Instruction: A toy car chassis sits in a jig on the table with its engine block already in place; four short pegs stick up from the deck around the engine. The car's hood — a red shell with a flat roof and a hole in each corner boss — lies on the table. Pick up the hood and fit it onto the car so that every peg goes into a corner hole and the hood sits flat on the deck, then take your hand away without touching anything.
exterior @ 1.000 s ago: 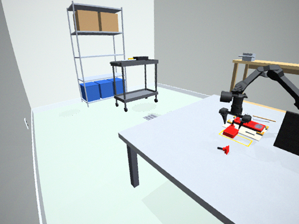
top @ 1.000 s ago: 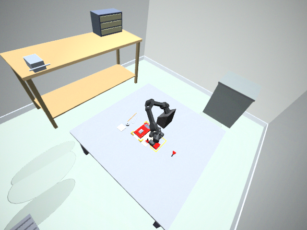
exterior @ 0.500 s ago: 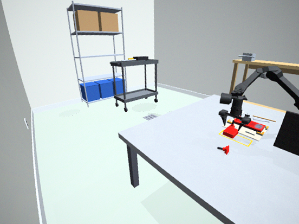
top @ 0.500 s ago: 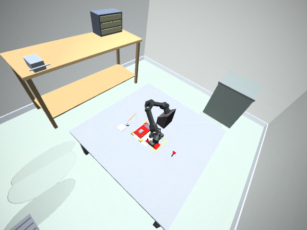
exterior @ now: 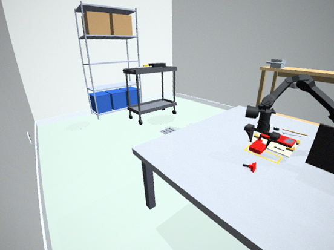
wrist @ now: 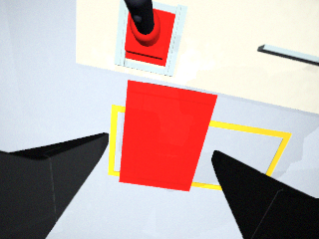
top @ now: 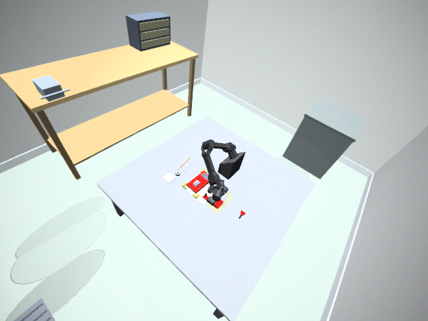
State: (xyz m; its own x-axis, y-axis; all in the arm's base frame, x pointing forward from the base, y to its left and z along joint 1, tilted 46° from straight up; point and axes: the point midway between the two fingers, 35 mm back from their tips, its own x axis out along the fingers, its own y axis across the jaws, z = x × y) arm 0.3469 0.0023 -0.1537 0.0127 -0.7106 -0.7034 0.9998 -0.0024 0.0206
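The red hood (wrist: 166, 139) (exterior: 257, 146) (top: 219, 203) lies flat on the table, at the left end of a yellow outlined rectangle (wrist: 249, 129) (exterior: 270, 160) (top: 221, 208). My gripper (wrist: 161, 146) (exterior: 259, 137) (top: 215, 196) is open and empty. It hangs right over the hood, with one dark finger on each side and down close to it. The red car chassis (top: 201, 180) (exterior: 282, 138) with its grey engine sits in the cream jig board (wrist: 224, 50) (exterior: 279, 149) just behind the hood. The pegs are too small to make out.
A red part with a dark knob (wrist: 145, 30) sits in a pale frame on the jig board. A small red knob-like piece (top: 242, 214) (exterior: 251, 166) lies in front on the table. A black box (top: 232, 164) (exterior: 331, 150) stands by the arm's base. A white card (top: 168, 178) and a thin stick (top: 184, 162) lie to the left.
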